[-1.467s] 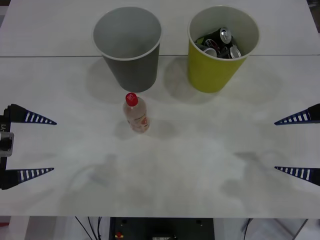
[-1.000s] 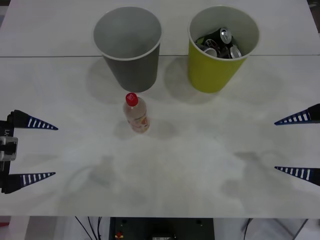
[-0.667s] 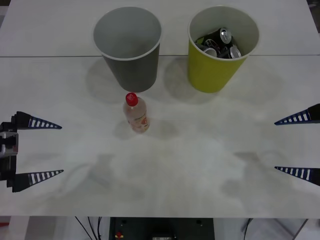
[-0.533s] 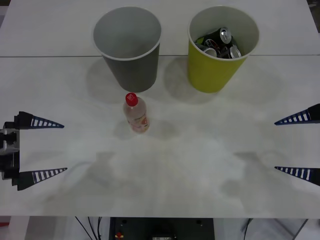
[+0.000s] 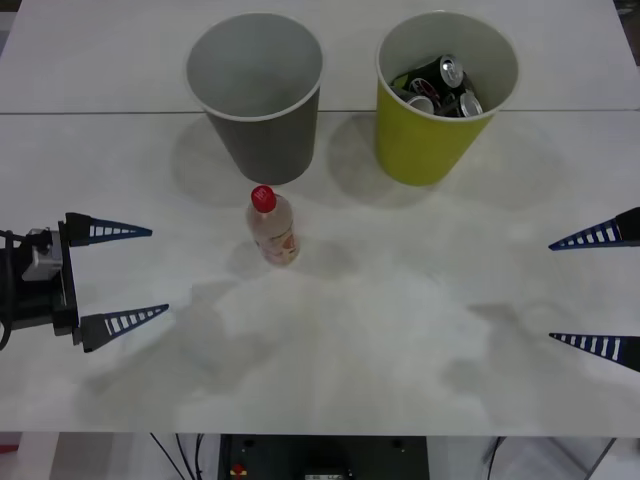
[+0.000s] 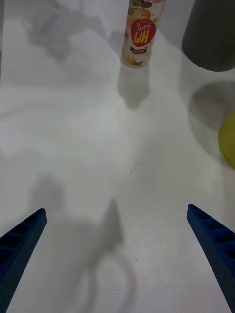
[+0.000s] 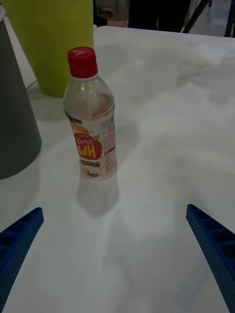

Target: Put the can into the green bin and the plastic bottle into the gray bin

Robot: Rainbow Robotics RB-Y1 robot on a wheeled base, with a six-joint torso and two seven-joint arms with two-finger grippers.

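Note:
The plastic bottle (image 5: 271, 226) stands upright with its red cap on, just in front of the gray bin (image 5: 262, 145). To the right of that bin is the green bin (image 5: 420, 150), with cans (image 5: 441, 85) lying inside it. My left gripper (image 5: 158, 270) is open, left of the bottle and apart from it. In the left wrist view the bottle (image 7: 93, 122) stands ahead of the open fingers, beside the gray bin (image 7: 14, 112) and the green bin (image 7: 54, 44). My right gripper (image 5: 550, 291) is open at the right edge, holding nothing. Its wrist view shows the bottle (image 6: 139, 34) far ahead.
The white table (image 5: 380, 300) has a seam running across it behind the bins. Its front edge lies close below the grippers. Bare tabletop spreads between the bottle and the right gripper.
My left gripper has moved right, toward the bottle, staying open. The right gripper, bottle and bins have not moved.

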